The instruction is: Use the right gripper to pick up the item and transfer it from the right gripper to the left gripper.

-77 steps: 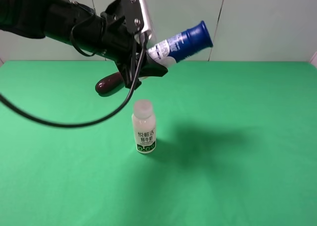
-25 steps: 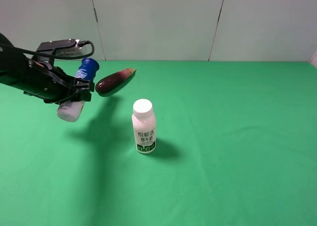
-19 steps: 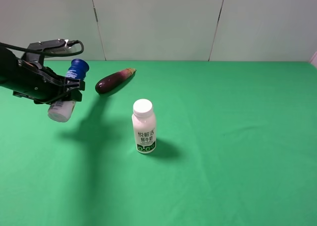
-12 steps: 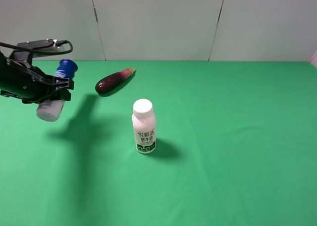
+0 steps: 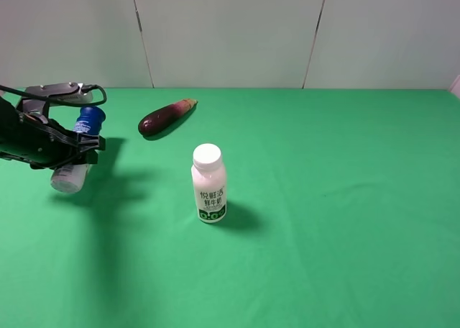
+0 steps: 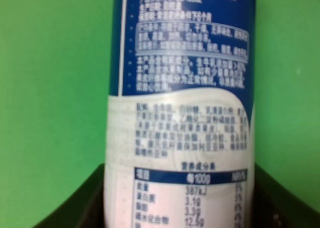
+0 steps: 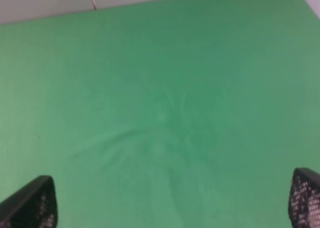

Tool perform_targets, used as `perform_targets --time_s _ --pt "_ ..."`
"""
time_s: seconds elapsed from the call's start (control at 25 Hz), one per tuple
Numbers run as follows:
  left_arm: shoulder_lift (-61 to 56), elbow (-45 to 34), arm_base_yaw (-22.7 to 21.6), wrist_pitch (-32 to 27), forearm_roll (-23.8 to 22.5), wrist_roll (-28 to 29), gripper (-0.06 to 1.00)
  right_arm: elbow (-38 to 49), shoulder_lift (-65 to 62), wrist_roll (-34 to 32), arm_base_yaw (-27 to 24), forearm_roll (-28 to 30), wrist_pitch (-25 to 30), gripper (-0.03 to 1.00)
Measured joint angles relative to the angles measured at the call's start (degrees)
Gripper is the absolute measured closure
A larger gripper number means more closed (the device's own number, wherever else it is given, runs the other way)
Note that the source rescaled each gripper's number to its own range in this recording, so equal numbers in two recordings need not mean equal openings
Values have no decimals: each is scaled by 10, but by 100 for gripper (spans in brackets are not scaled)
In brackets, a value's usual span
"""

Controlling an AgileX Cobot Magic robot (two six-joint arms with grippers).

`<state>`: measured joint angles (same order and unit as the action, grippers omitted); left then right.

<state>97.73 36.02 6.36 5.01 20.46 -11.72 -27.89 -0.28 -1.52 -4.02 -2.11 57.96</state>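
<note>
The item (image 5: 77, 147), a slim white bottle with a blue cap and blue upper part, is held tilted above the green cloth at the far left of the exterior view. My left gripper (image 5: 66, 152) is shut on its middle. In the left wrist view the bottle's printed label (image 6: 182, 108) fills the frame, with dark jaws at both sides of its lower part. My right gripper (image 7: 167, 208) is open and empty. Its two fingertips (image 7: 30, 208) stand wide apart over bare cloth. It is out of the exterior view.
A shorter white-capped milk bottle (image 5: 208, 184) stands upright near the middle of the green cloth (image 5: 338, 198). A purple eggplant (image 5: 165, 116) lies at the back left, right of the left gripper. A pale wall runs behind the table.
My left gripper has carried the bottle from high at the centre, down and to the left, past the eggplant, to the far left edge. The milk bottle and eggplant have not moved.
</note>
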Motion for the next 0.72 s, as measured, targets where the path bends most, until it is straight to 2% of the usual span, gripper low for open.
perform_targets --time_s 0.72 --pt "46 -10 -11 16 2 0 93 0 0 0 0 0 0 -3"
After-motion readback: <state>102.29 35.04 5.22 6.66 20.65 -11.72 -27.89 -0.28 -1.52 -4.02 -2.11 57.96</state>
